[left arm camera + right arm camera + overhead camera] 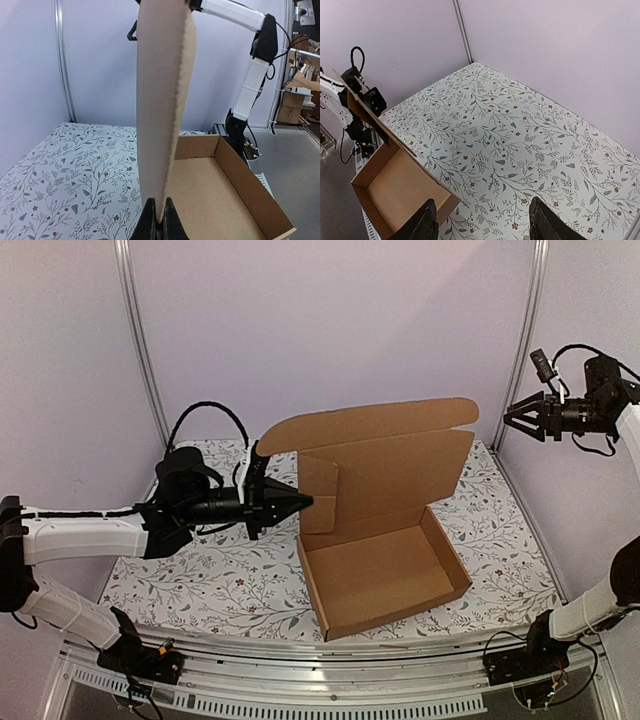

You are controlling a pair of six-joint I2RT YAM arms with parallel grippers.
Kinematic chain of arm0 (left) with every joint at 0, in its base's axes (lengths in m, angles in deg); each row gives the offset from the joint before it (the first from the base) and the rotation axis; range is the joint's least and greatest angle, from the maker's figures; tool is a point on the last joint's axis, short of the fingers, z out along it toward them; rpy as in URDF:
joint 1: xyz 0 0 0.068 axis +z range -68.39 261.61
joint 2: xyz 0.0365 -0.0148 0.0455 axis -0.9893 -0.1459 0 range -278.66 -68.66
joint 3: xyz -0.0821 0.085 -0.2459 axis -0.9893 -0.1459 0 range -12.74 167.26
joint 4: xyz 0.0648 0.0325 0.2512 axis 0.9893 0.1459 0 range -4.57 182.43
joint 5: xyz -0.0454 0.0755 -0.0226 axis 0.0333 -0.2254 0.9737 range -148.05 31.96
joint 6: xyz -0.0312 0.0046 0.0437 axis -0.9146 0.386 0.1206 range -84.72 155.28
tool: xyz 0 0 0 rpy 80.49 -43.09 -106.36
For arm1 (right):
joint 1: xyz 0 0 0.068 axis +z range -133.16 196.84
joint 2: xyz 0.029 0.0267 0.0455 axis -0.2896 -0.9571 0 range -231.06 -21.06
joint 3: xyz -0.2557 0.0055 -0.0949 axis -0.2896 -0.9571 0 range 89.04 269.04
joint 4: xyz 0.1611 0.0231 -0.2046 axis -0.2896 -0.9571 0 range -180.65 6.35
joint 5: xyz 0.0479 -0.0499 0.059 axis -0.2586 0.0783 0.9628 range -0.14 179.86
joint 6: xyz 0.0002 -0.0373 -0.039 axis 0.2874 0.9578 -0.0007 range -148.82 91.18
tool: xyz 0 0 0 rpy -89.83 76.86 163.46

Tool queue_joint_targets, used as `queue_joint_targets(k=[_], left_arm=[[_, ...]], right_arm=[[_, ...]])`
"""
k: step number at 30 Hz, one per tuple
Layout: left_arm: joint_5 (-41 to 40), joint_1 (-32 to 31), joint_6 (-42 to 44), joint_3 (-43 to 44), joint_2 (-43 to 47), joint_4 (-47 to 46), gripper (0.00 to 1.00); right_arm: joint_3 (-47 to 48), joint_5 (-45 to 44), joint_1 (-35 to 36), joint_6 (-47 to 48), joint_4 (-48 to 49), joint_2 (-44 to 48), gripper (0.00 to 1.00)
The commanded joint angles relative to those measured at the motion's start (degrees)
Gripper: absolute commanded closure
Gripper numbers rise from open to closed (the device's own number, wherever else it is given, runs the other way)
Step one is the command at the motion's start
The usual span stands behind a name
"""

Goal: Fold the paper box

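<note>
paper box (pixel 385 575): sitting on the table (pixel 200 570) centre-right, nearer its near edge, holding its lid upright | left gripper (pixel 307 503): pinching the lid's side flap (pixel 318 490), jaws closed on it | right gripper (pixel 508 416): hovering high over the right edge, gaping, holding nothing

My top cam sits high at the near edge, looking down over the whole table (pixel 200 585); left wrist cam is low, right up against the box (pixel 160 100) flap, facing the right arm (pixel 250 80); right wrist cam hangs high, looking down from far; all three catch the box tray.
</note>
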Motion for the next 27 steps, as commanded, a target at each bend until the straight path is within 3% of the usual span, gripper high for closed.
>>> queue_joint_targets(k=[1,3,6,9,14,18,22,27], left_arm=[[0.9,0.8,-1.6,2.6,5.2,9.7,1.00],[0.2,0.8,-2.6,2.4,6.4,9.7,1.00],[-0.9,0.9,-5.1,2.5,7.8,9.8,1.00],[-0.8,0.9,-6.4,2.1,8.9,9.4,1.00],[-1.4,0.9,-7.3,1.3,9.9,9.0,1.00],[-0.9,0.9,-8.1,1.4,9.6,8.6,1.00],[-1.1,0.9,-9.6,1.2,8.8,6.9,1.00],[-1.0,0.9,-11.8,1.1,6.4,3.6,1.00]], right_arm=[[-2.1,8.5,-3.4,4.1,-3.7,-7.7,0.39],[-0.5,11.9,-2.9,15.4,-16.0,-10.4,0.38],[1.3,14.2,-0.6,41.2,-36.4,-13.1,0.29],[-3.7,13.1,3.4,44.6,-35.0,-11.0,0.24],[-12.0,11.6,8.2,28.6,-14.0,-5.7,0.21],[-18.8,7.2,11.1,3.4,8.9,-2.0,0.22],[-18.8,6.7,15.6,-0.9,12.0,-2.1,0.24],[-20.0,2.8,21.5,-7.2,19.9,-2.9,0.40]])
